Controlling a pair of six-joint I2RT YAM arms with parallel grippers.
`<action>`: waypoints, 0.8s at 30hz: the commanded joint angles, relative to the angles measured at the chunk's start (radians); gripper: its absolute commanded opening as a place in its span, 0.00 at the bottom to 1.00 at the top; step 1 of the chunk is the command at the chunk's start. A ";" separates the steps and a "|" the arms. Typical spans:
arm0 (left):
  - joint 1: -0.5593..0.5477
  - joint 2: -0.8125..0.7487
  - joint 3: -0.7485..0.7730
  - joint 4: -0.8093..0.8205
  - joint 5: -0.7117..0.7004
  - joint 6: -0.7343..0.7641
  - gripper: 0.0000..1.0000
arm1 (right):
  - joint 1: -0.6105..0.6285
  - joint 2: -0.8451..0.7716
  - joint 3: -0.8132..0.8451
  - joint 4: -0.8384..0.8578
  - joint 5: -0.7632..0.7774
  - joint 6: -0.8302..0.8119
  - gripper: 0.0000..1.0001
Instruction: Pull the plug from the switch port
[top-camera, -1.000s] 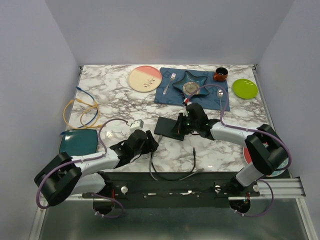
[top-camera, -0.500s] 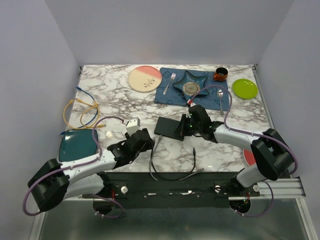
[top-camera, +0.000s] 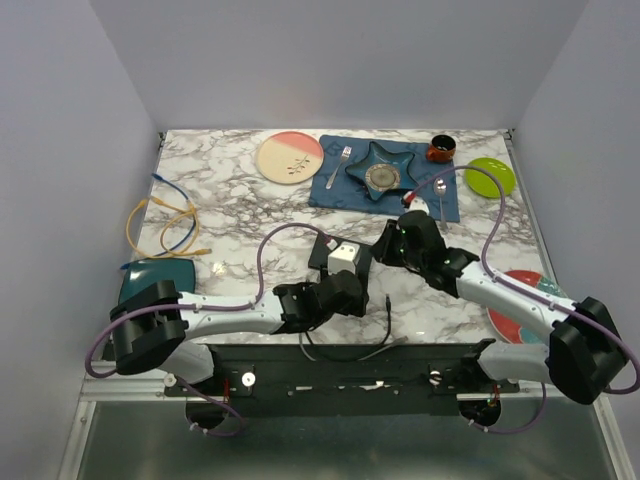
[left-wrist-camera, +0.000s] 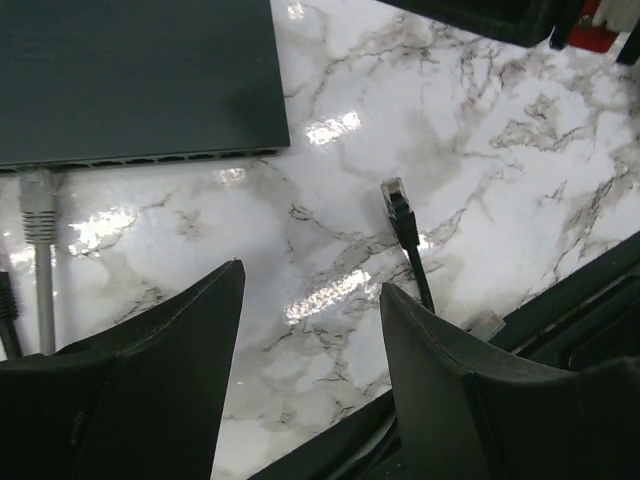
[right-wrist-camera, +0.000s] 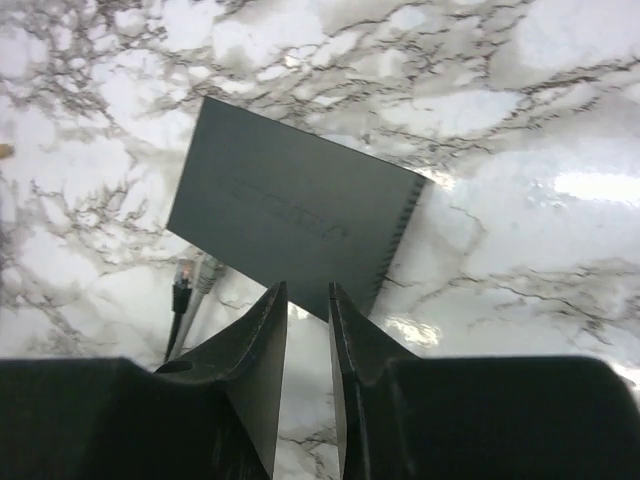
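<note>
1. The switch (left-wrist-camera: 130, 80) lies flat on the counter (left-wrist-camera: 500, 150), in the upper left of the left wrist view, with its sockets along its lower edge. The grey plug (left-wrist-camera: 38, 195) sits in a socket at the far left and is not yet pulled.
2. The left hand (left-wrist-camera: 310, 278) hovers low in the centre, wide open and empty. The grey plug is off to the left of its fingers, so closing here would catch nothing.
3. A loose black plug (left-wrist-camera: 398, 200) lies right of centre, nearer the hand's gap than the grey one. It is the likeliest wrong grab.
4. A black cable (left-wrist-camera: 6, 310) runs just beside the grey lead at the left edge, and whether it is plugged in cannot be told. The fingers could pinch both leads.
5. The right hand (right-wrist-camera: 306, 290) is above the switch, its fingers parted by a narrow slit and holding nothing. With nothing pinning the box, a pull may drag it along instead of freeing the plug.
6. In the top view, the placemat (top-camera: 330, 190) at upper centre and the yellow and blue cables (top-camera: 165, 215) at the left lie well apart and obstruct nothing.
</note>
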 joint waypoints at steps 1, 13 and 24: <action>-0.013 -0.005 0.020 -0.035 -0.080 -0.022 0.70 | -0.004 -0.062 -0.099 -0.111 0.089 -0.031 0.32; -0.012 -0.155 -0.101 -0.127 -0.195 -0.173 0.70 | -0.001 -0.266 -0.280 -0.231 0.013 -0.017 0.57; -0.012 -0.229 -0.163 -0.142 -0.200 -0.240 0.70 | 0.120 -0.081 -0.272 -0.162 0.000 0.042 0.58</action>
